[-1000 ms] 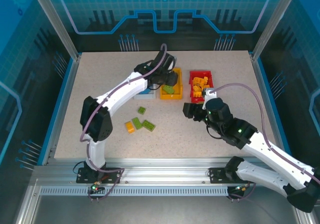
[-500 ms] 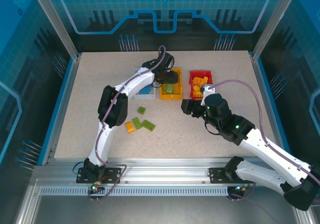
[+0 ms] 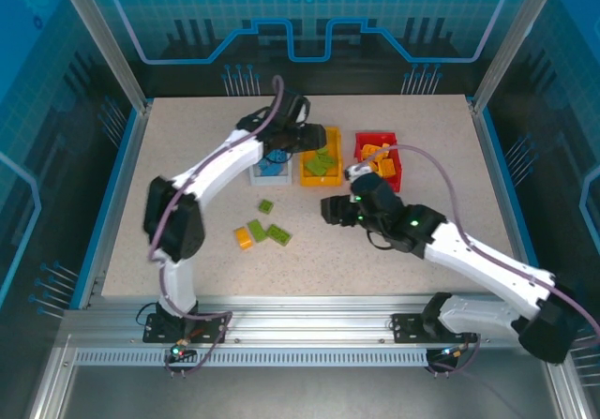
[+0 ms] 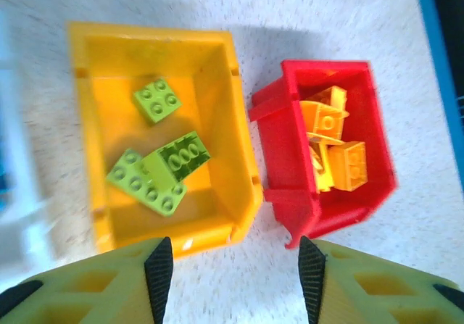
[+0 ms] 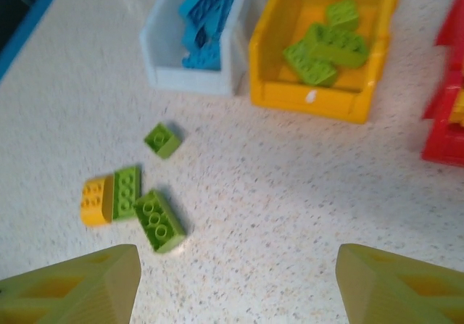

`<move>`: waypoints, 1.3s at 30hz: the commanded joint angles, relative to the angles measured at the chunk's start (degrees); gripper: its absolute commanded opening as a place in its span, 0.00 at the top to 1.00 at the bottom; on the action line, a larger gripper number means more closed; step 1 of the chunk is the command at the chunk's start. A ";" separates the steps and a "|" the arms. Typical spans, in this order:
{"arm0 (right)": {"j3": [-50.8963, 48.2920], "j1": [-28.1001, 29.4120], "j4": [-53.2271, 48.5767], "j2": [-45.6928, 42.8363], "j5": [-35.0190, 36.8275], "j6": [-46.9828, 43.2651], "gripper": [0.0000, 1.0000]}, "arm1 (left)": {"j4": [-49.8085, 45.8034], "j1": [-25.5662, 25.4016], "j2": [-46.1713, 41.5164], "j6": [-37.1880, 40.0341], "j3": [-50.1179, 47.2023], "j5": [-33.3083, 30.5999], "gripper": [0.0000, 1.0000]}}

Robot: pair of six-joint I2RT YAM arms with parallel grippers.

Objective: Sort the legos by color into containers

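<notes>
The yellow bin (image 4: 217,85) holds three green legos (image 4: 156,172), and the red bin (image 4: 290,164) beside it holds yellow-orange legos (image 4: 348,166). My left gripper (image 4: 235,277) hovers open just in front of these two bins, with nothing between its jaws; from above, the left gripper (image 3: 305,140) sits by the yellow bin (image 3: 321,181). The white-grey bin (image 5: 190,77) contains blue legos (image 5: 203,19). On the table lie three loose green legos (image 5: 159,221) and one yellow-orange lego (image 5: 94,201). Near them, my right gripper (image 5: 235,288) hangs open and empty above the table.
The three bins stand in a row at mid-table, white-grey bin (image 3: 255,177) on the left and red bin (image 3: 397,168) on the right. A blue rail (image 3: 112,194) borders the table's left side. The right arm's cable (image 3: 441,180) arcs over the right half.
My left gripper has opened over the yellow bin and drawn back to the left. The right arm has moved left, toward the loose legos.
</notes>
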 commanded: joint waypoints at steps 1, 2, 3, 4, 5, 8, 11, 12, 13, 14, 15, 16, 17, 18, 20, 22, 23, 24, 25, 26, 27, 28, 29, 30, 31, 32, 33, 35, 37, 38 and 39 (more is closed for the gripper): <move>6.08 6.56 -3.01 6.97 2.68 -4.11 0.28 | -1.51 0.36 -15.19 -4.38 -8.15 -8.68 0.46; 8.31 9.02 -3.17 10.21 2.93 -4.60 0.28 | -2.62 0.58 -19.78 -5.53 -12.01 -11.23 0.46; 10.30 10.92 -3.34 12.96 3.01 -5.02 0.28 | -3.56 0.71 -23.84 -6.42 -15.11 -13.42 0.46; 12.88 13.07 -3.78 16.58 3.21 -5.25 0.28 | -4.49 0.90 -28.67 -7.35 -18.87 -16.06 0.46; 15.46 14.77 -4.67 20.14 3.43 -4.89 0.29 | -5.53 1.05 -33.10 -8.17 -22.32 -18.23 0.46; 22.68 17.99 -6.67 29.64 1.97 -2.41 0.30 | -10.16 1.11 -45.94 -9.99 -29.70 -23.34 0.46; 31.13 19.81 -11.33 38.81 1.46 2.03 0.31 | -15.48 1.09 -58.04 -11.99 -34.89 -26.20 0.44; 33.91 20.05 -13.27 41.44 1.38 3.39 0.32 | -16.93 1.09 -61.35 -12.57 -36.23 -26.68 0.44; 37.16 20.17 -15.21 44.58 0.97 4.52 0.34 | -18.53 1.10 -64.92 -12.93 -37.58 -26.96 0.44; 40.08 20.24 -17.22 47.67 0.73 5.62 0.35 | -20.14 1.12 -68.46 -13.27 -38.70 -26.97 0.44; 42.61 20.26 -18.73 49.82 0.80 6.34 0.36 | -21.38 1.13 -71.04 -13.42 -39.45 -26.82 0.44; 45.25 20.16 -20.44 52.29 1.29 7.25 0.36 | -22.72 1.09 -74.14 -13.44 -40.22 -26.41 0.44; 47.73 19.96 -22.04 54.71 1.41 7.89 0.36 | -23.86 1.10 -76.88 -13.44 -40.81 -25.74 0.44; 49.64 19.69 -23.19 56.45 1.26 8.33 0.37 | -25.19 1.10 -79.01 -13.64 -41.22 -25.31 0.44; 53.28 19.12 -24.62 59.95 0.40 9.00 0.38 | -28.76 1.09 -82.90 -14.97 -41.16 -25.21 0.44; 55.89 18.79 -25.37 62.38 -0.11 9.09 0.40 | -31.89 1.09 -85.55 -16.23 -40.78 -25.60 0.44; 57.29 18.67 -25.97 63.65 -0.18 9.07 0.40 | -33.35 1.09 -86.54 -16.73 -40.43 -25.81 0.44; 58.33 18.65 -26.30 64.57 -0.20 8.90 0.41 | -34.30 1.09 -87.14 -17.06 -40.17 -25.95 0.44; 59.31 18.57 -26.64 65.53 -0.34 8.85 0.41 | -35.18 1.09 -87.58 -17.18 -39.83 -26.06 0.44; 60.32 18.41 -27.15 66.47 -0.38 8.83 0.42 | -35.91 1.09 -87.75 -17.38 -39.58 -26.10 0.44; 61.10 18.28 -27.49 66.74 -0.31 8.93 0.42 | -36.26 1.17 -87.82 -17.45 -39.36 -25.99 0.44; 61.86 18.13 -27.96 68.53 -0.11 9.02 0.43 | -36.40 1.14 -87.80 -17.35 -39.22 -25.84 0.44; 62.42 17.92 -28.34 69.32 -0.03 9.11 0.43 | -36.41 1.11 -87.70 -17.49 -39.24 -25.69 0.44; 62.79 17.75 -28.28 69.80 -0.17 9.05 0.44 | -36.33 1.11 -87.73 -17.57 -39.32 -25.52 0.44; 63.07 17.61 -28.03 70.35 -0.58 8.86 0.45 | -36.00 1.14 -87.73 -17.57 -39.48 -25.33 0.44; 63.37 17.54 -27.83 70.78 -0.80 8.80 0.46 | -35.73 1.16 -87.66 -17.66 -39.75 -25.22 0.44; 63.87 17.44 -27.82 71.16 -0.81 8.69 0.46 | -35.55 1.16 -87.57 -17.67 -40.05 -25.22 0.44; 64.97 17.22 -27.91 72.20 -1.12 8.46 0.47 | -35.03 1.15 -87.54 -17.75 -40.55 -24.97 0.44; 66.12 17.12 -27.99 73.19 -1.50 8.25 0.49 | -34.61 1.17 -87.21 -17.75 -40.76 -24.62 0.44; 66.81 17.08 -28.22 73.78 -1.56 8.23 0.50 | -34.48 1.09 -87.04 -17.67 -40.75 -24.51 0.44; 67.40 17.07 -28.41 74.22 -1.61 8.16 0.51 | -34.47 1.13 -86.93 -17.66 -40.75 -24.55 0.44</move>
